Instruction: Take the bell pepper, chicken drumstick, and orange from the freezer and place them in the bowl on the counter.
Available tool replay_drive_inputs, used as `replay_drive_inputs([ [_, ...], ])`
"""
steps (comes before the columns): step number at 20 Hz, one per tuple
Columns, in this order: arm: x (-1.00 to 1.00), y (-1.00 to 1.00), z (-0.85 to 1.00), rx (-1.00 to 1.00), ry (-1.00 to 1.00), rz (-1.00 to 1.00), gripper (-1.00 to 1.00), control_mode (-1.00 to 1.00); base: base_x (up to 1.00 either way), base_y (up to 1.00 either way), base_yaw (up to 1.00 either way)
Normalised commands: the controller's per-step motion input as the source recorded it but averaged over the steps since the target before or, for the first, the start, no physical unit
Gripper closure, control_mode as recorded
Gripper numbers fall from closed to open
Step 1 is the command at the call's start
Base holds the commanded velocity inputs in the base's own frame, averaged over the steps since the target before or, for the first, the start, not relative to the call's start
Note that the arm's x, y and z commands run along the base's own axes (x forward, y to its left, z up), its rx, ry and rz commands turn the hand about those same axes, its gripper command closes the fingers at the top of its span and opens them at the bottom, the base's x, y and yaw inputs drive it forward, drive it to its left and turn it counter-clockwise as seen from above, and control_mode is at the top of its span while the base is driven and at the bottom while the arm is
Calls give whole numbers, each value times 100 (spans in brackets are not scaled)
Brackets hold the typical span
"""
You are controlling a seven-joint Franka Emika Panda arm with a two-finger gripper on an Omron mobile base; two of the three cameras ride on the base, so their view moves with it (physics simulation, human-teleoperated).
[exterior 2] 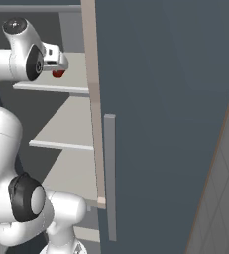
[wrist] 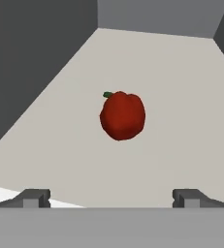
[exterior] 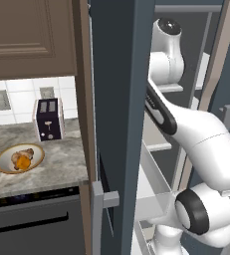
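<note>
The red bell pepper (wrist: 122,115) lies alone on a pale freezer shelf (wrist: 55,145), straight ahead of my gripper (wrist: 111,197). The gripper is open, its fingertips (wrist: 36,197) spread wide and short of the pepper. In the right base view the pepper (exterior 2: 59,74) peeks out just below my white hand on the upper shelf (exterior 2: 51,88). On the counter (exterior: 57,164) the beige bowl (exterior: 2,167) holds the golden-brown chicken drumstick (exterior: 28,153) and the orange (exterior: 20,162). The dark slate freezer (exterior: 119,99) stands open to the right of the counter.
A dark toaster (exterior: 48,119) stands behind the bowl by the tiled wall. The open freezer door (exterior 2: 170,99) hangs close on my left. Lower shelves (exterior 2: 66,131) and a clear drawer (exterior: 154,189) sit below my arm. Brown cabinets (exterior: 27,35) hang above the counter.
</note>
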Motion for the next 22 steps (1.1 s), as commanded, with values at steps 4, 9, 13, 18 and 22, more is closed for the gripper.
replay_drive_inputs([
  [4,3,0,-25,0,0,0,-100,-100,0,0,0],
  [9,8,0,-12,0,0,0,-100,-100,0,0,0],
  [13,21,0,0,0,0,0,-100,-100,0,0,0],
  [18,23,0,0,0,0,0,-100,-100,0,0,0],
  [22,17,0,0,0,0,0,-100,-100,0,0,0],
])
